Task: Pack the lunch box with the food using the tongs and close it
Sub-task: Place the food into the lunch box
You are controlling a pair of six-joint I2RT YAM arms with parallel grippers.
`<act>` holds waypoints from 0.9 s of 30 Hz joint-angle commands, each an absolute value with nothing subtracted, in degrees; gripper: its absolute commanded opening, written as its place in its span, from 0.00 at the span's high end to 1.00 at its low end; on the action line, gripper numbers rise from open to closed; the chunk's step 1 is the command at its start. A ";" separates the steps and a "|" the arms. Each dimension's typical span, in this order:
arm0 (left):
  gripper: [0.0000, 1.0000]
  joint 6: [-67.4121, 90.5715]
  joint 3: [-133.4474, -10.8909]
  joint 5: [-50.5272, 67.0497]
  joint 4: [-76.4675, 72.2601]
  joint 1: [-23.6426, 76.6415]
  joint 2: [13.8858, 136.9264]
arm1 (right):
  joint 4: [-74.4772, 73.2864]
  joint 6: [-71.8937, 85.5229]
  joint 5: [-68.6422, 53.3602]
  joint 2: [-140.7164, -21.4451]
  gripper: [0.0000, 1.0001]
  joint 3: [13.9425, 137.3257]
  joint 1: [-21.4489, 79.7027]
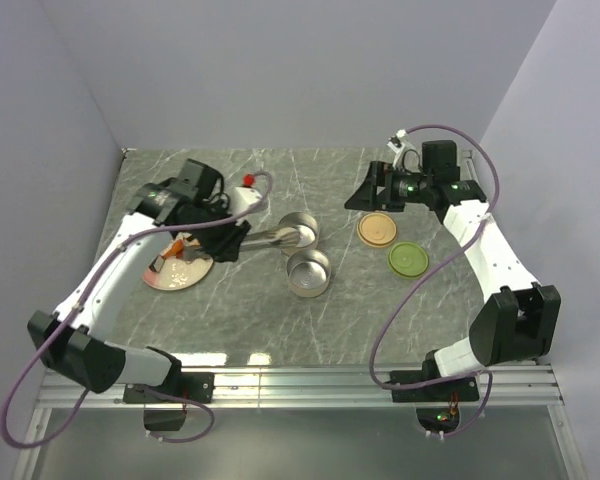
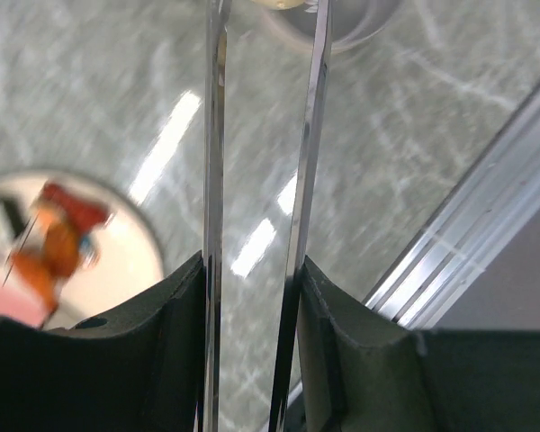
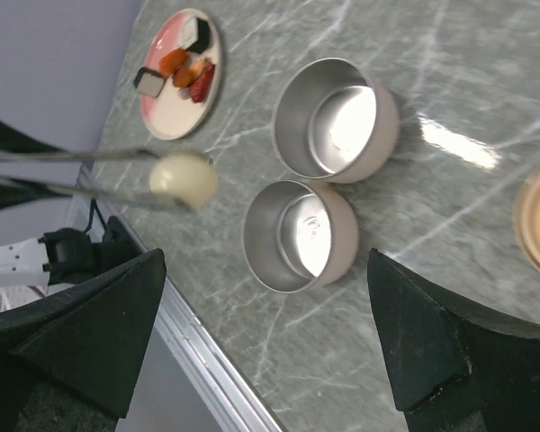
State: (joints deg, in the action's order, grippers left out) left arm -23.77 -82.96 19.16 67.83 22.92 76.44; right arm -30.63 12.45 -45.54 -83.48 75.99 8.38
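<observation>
My left gripper is shut on the tongs, pressing their two slim arms between its pads. The tongs' tips pinch a whitish ball of food, held up near the two open steel tins of the lunch box. Orange-red chunks and a dark-and-white piece lie on the pink plate. The pale orange lid and green lid lie flat to the right. My right gripper hangs open above the table, holding nothing.
The aluminium rail runs along the table's near edge. Black arm mounts sit beyond that edge. Grey walls close in the back and both sides. A small red piece sits on the left wrist's camera mount.
</observation>
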 commanded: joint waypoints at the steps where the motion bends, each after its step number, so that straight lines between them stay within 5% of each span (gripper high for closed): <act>1: 0.64 -20.74 -83.50 21.80 62.05 27.68 78.57 | -34.71 9.23 -45.79 -81.04 0.00 79.80 4.50; 20: 0.63 -21.62 -79.10 15.13 58.19 32.61 85.08 | -34.19 10.46 -47.37 -79.19 0.00 77.08 1.06; 27: 0.51 -21.97 -79.98 14.15 58.97 32.61 86.31 | -33.84 10.90 -48.16 -79.63 0.00 77.08 0.97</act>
State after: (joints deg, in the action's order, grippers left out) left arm -21.58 -78.74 14.81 59.64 32.53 85.95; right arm -34.76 10.81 -46.70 -81.10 76.49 1.45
